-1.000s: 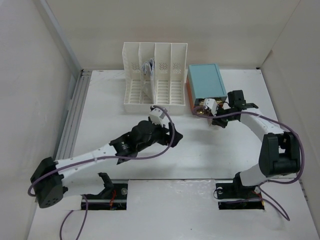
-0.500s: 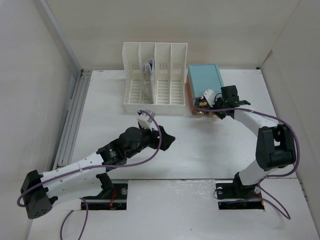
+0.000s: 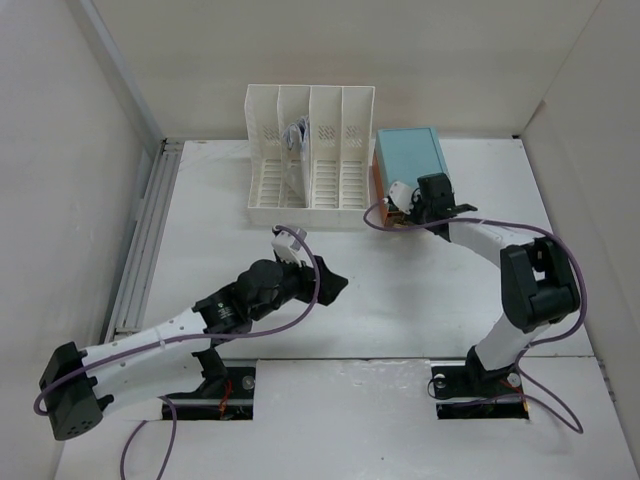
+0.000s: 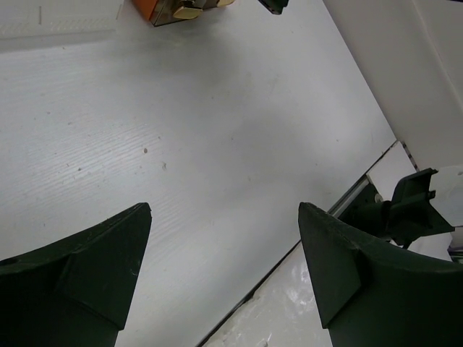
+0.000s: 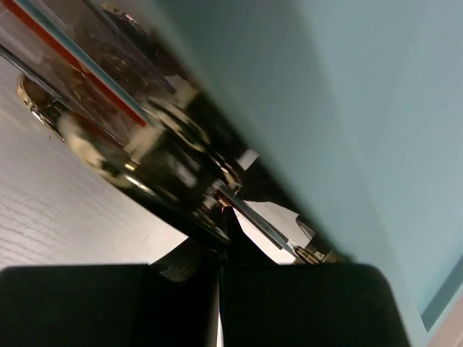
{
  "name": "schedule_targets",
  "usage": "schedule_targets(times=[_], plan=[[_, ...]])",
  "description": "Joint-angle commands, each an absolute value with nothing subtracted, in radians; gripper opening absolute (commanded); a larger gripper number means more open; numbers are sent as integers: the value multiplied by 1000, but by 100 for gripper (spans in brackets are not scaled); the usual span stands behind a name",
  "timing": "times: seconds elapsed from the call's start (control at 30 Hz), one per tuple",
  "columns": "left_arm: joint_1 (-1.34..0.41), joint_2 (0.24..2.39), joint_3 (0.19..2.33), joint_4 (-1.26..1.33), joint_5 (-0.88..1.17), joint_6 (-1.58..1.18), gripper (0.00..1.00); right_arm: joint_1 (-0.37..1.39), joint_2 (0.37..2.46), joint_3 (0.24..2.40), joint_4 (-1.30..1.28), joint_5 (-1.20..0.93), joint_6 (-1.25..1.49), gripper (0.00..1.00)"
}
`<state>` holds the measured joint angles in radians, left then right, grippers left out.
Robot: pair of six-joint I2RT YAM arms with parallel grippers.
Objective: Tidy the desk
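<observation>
The desk is a flat white tabletop. My left gripper hovers over its middle, open and empty; the left wrist view shows its two dark fingers spread wide above bare white surface. My right gripper is at the front of the teal-topped drawer box. In the right wrist view its fingers are pressed together, tips against the clear drawer front with its shiny metal contents. I cannot see anything held between them.
A white slotted file rack stands at the back, left of the drawer box, with a small item in one slot. A ridged metal rail runs along the left edge. Two cut-outs hold the arm bases.
My left arm has drawn back toward the near left. My right gripper has moved toward the back, still at the drawer box's front.
</observation>
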<state>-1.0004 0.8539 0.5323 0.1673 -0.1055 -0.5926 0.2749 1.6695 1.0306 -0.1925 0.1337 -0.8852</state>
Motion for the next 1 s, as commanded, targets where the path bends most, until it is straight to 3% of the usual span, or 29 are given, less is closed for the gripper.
schedule_targets(times=[0.0,0.13,0.33,0.6,0.97], plan=[[-1005,819,517,218,-100,-609,80,304,1703,992,-130,199,-914,0],[-1005,810,517,218,-100,-609,80,314,1655,982,-147,210,-914,0],[-1005,810,526,218,-100,-609,82,314,1525,1022,-357,52,-940,0],[-1005,810,526,218,-91,-609,82,337,1686,1138,-445,-94,-942,0],[-1005,781,506,198,-100,-609,82,483,1744,1077,-160,230,-902,0]])
